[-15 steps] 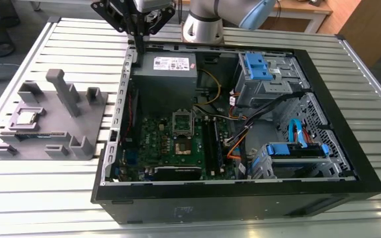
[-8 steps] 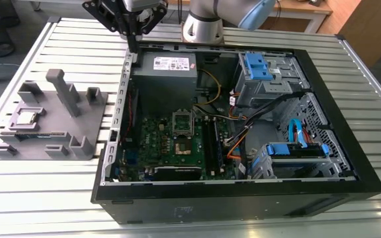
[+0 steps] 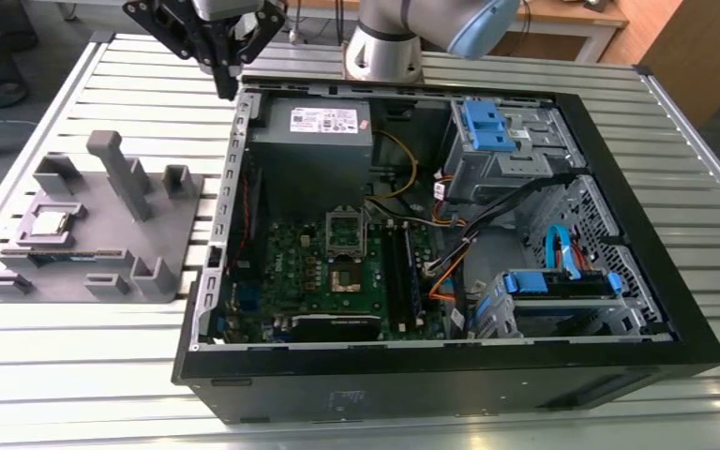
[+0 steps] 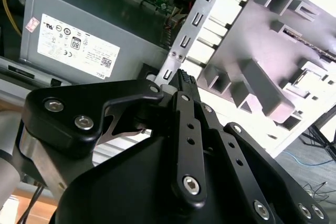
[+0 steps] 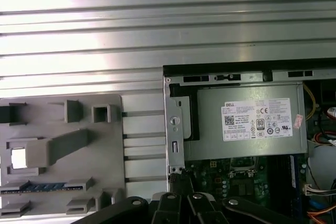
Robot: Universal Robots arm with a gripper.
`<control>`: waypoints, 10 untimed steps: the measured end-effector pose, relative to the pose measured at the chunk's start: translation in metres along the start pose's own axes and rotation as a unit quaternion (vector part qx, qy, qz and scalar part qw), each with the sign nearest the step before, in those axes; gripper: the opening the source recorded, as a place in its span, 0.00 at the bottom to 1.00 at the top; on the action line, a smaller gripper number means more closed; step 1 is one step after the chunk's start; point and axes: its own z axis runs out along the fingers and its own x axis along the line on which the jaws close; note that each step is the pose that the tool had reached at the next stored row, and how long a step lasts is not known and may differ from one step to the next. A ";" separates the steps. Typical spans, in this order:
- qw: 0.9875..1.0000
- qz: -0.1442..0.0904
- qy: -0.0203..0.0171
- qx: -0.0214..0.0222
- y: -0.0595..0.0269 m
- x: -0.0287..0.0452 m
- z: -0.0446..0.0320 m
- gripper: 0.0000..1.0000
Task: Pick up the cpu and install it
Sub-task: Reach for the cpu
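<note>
On the exterior view's far left, the grey holder [image 3: 166, 239] sits on the table [image 3: 72, 375]. The cpu [image 3: 48, 223] lies flat in a little pocket of it, shiny side up. In the first wrist view the cpu [image 5: 19, 157] is a pale square. Just beside it lies the memory stick [image 3: 63, 254], green & blue.

Next, near the top, the gripper [image 3: 225, 87] hangs over the edge of the pc case [image 3: 460, 380], well apart from the cpu. Its fingers are pressed together w/ nothing between them.

Further right, inside the case, is the green board [image 3: 288, 253] w/ the dark square socket [image 3: 349, 274]. It looks empty, so the cpu isn't picked up yet.

The cpu looks v. light, thin & stiff. The metal top is prob. slippery, and the underside is prob. easy to hurt, so no hard squeeze. The best hold, I think, is on two opposite side edges, from straight above, w/ the chip kept level. The pocket walls sit close round it, so there's not much room for fingers.
</note>
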 end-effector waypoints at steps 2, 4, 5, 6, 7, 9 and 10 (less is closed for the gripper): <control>1.000 0.000 0.000 0.000 -0.0004 0.0060 -0.0001 0.11; 1.000 0.000 0.000 0.000 -0.0008 0.0115 -0.0002 0.11; 1.000 0.000 0.000 0.000 -0.0010 0.0140 -0.0003 0.11; 1.000 0.000 0.000 0.000 -0.0012 0.0166 -0.0004 0.11; 1.000 0.000 0.000 0.000 -0.0014 0.0187 -0.0004 0.11; 1.000 0.000 0.000 0.000 -0.0017 0.0221 -0.0004 0.11; 1.000 0.000 0.000 0.000 -0.0018 0.0238 -0.0004 0.11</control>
